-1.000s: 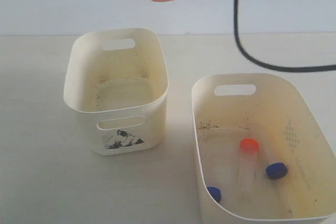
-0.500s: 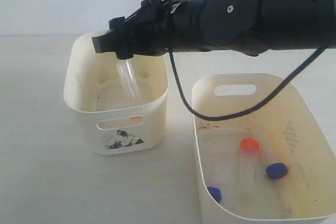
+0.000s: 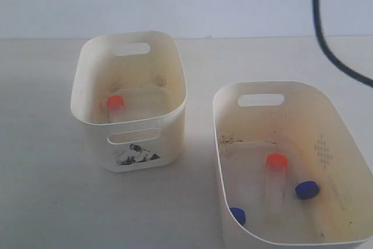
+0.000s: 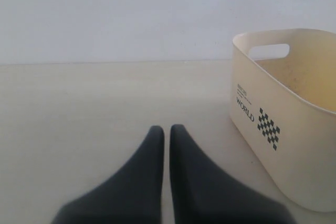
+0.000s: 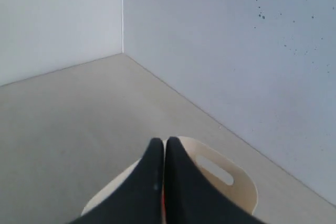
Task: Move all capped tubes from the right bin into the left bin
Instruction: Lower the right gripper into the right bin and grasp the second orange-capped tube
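— Since both pairs of jaws look pressed together, is either arm carrying anything?

— No. The right gripper (image 5: 162, 143) is closed on nothing, its tips touching. It hangs high, and well below those tips sits a cream bin (image 5: 241, 195). A sliver of orange shows in the seam between the fingers, so I judge that is the bin with a tube in it, though this view alone doesn't settle it.

— And the other arm?

— The left gripper (image 4: 164, 129) is closed and empty too, low over the table (image 4: 79, 98). A bin printed WORLD (image 4: 294, 145) stands near, ahead of it and off to one side. It looks parked clear so the right arm has the bins to itself.

— Where are the tubes?

— Neither gripper appears in the exterior view, only a black cable (image 3: 316, 4). One orange-capped tube (image 3: 115, 102) lies on the floor of the left bin (image 3: 169, 138). In the right bin (image 3: 309, 109) a second orange-capped tube (image 3: 275, 176) lies flat, a loose blue cap (image 3: 306, 189) just beside it, another loose blue cap (image 3: 238, 215) near the front wall.

— So one of two?

— That's my reading. The jaws must open before the next reach, and round tubes lying loose may roll.
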